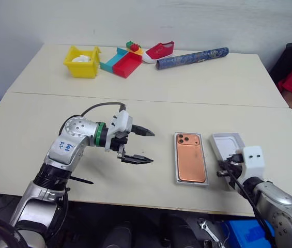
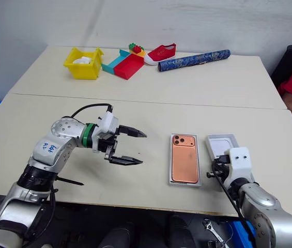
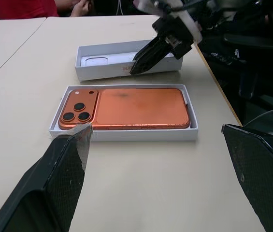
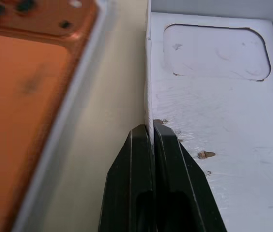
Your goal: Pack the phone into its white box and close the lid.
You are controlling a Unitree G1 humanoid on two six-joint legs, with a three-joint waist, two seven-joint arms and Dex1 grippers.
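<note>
Phone [image 1: 189,157], flat orange-copper slab, already sits in white-rimmed box [image 1: 177,164]. Right gripper [image 4: 152,137] pinches near-left wall of lid, white inside [image 4: 223,96]; left gripper [image 1: 138,146] released. Lidding remains.

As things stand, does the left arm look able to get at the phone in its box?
Probably yes. The left gripper hangs open above bare tabletop beside the white box, where the phone lies face down. Nothing stands between them; the right gripper is shut on the wall of the lid on the far side.
</note>
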